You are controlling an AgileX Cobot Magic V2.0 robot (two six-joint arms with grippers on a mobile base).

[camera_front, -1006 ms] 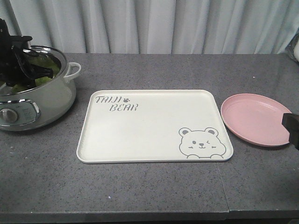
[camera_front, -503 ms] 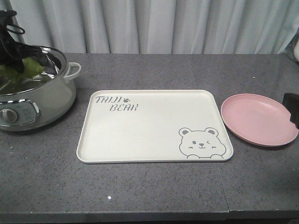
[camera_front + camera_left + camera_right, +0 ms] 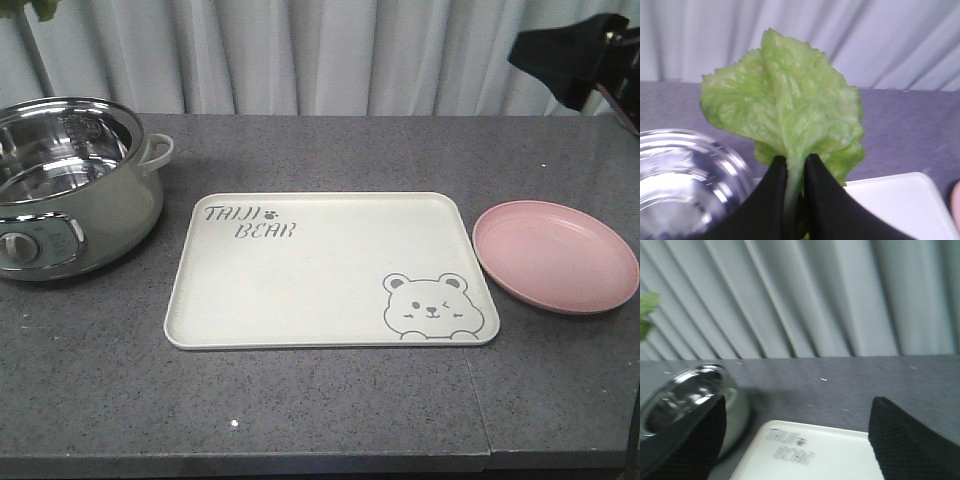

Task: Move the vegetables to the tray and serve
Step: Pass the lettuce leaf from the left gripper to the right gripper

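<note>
left pincer (image 3: 795, 167) pinching the lettuce leaf (image 3: 785, 105)

its two dark fingers are squeezing the leaf's pale stem, holding the lettuce leaf upright in the air, above the steel pot (image 3: 70, 170) at the counter's (image 3: 320, 410) left end. the cream tray (image 3: 320, 300) is sitting mid-counter, just beside a pink plate (image 3: 555, 255). the right pincer (image 3: 799, 410) is hanging with fingers wide apart.

L pincer (image 3: 795, 161) sat high, both fingers pinched tight on the lettuce leaf (image 3: 785, 105) at its stem. R pincer (image 3: 797, 405) was up at far right w/ fingers spread wide apart.
</note>
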